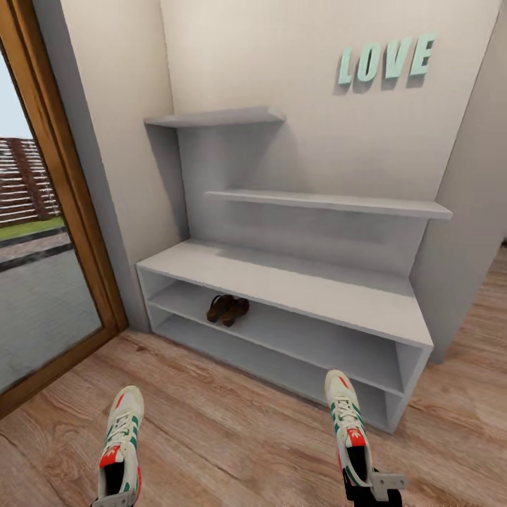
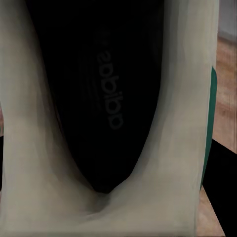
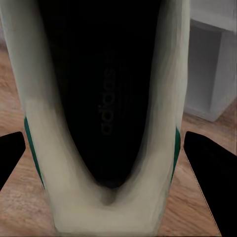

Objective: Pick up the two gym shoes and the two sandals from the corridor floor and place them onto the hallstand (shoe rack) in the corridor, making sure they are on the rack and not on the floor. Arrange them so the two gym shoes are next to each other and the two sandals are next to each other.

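Note:
Low in the head view I hold two gym shoes, toes pointing at the hallstand (image 1: 296,285). My left gripper (image 1: 113,501) is shut on the heel of the left gym shoe (image 1: 121,440), whose dark insole (image 2: 106,98) shows up close in the left wrist view. The right gripper (image 1: 373,487) is shut on the heel of the right gym shoe (image 1: 346,422), which sits between its black fingers (image 3: 210,182). Two brown sandals (image 1: 227,310) lie side by side on the upper open shoe shelf, left of centre.
The corridor floor (image 1: 232,436) of wood planks spreads between me and the rack. A wood-framed glass door (image 1: 63,232) stands at the left. Walls close in behind and to the left of the rack, with "LOVE" letters (image 1: 386,62) above. The bench top and upper shelves are bare.

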Robot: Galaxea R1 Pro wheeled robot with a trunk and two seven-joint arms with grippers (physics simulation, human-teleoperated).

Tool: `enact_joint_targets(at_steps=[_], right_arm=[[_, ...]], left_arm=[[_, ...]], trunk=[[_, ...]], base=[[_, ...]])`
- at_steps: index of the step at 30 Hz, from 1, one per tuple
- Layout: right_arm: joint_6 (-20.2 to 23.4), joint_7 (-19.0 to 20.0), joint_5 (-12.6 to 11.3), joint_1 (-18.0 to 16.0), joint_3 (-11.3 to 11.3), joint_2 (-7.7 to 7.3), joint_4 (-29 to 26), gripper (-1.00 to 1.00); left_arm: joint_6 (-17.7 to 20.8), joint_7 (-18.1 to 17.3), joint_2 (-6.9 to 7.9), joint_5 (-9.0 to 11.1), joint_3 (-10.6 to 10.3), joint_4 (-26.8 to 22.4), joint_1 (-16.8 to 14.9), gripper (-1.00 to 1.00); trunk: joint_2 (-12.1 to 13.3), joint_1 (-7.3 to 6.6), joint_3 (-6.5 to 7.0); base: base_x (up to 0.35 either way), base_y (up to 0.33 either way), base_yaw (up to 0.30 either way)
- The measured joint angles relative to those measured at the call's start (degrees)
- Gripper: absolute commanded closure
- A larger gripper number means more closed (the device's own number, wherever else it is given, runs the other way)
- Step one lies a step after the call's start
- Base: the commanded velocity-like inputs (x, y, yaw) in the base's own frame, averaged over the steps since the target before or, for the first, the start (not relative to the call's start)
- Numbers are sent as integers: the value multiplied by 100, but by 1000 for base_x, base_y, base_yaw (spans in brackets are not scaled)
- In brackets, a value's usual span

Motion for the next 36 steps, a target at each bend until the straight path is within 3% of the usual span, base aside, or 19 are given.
enact_joint_targets(at_steps=[13, 29, 36], right_arm=[[0, 0, -1, 0, 0, 0, 0, 100], [5, -2, 0, 0, 3, 0, 0, 100], [1, 0, 0, 0, 0, 0, -1, 100]], left_arm=[[0, 0, 0, 0, 0, -1, 0, 100], [1, 1, 0, 3, 6, 39, 1, 100], [0, 0, 0, 4, 9, 68, 0, 100]], trunk=[[0, 0, 0], [0, -2, 0], [0, 0, 0]], base=[[8, 19, -267], [65, 278, -267], [39, 69, -267]])
